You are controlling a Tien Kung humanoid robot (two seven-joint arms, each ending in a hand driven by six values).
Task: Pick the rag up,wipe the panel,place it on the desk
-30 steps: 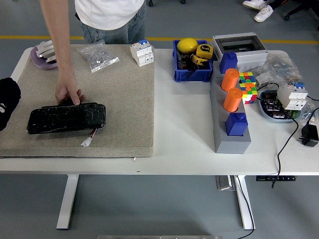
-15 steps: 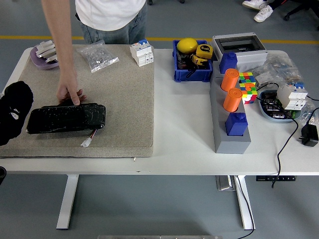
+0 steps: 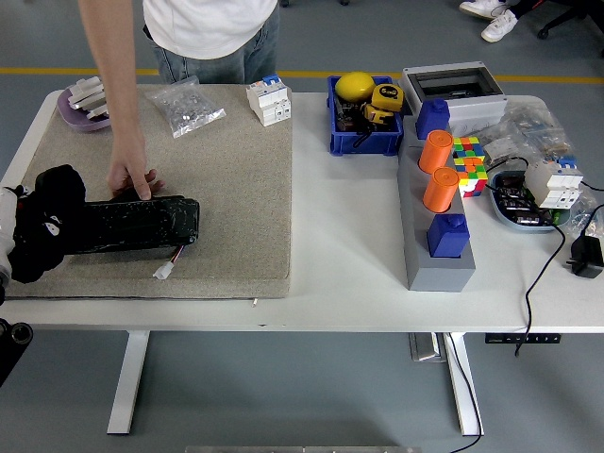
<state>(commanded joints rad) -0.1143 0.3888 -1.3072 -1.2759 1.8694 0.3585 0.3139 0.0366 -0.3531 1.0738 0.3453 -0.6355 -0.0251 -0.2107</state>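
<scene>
Panel [image 3: 132, 225]: left end hidden under a black mass [image 3: 45, 222], rag or left hand, cannot tell which. Person [image 3: 203, 33] cut off at far edge. Blue bin [image 3: 363, 142] holds a yellow round object, a yellow tape measure and small parts.

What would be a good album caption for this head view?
Robot's left hand, holding a black rag, meets the black panel's left end while a person's hand steadies it.

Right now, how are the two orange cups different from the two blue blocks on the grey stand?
The two orange cups are round cylinders, while the two blue blocks are boxy with a small knob on top. The orange cups sit in the middle of the grey stand, one behind the other; the blue blocks sit at its two ends, one far, one near. All four stand upright in one line on the stand.
</scene>
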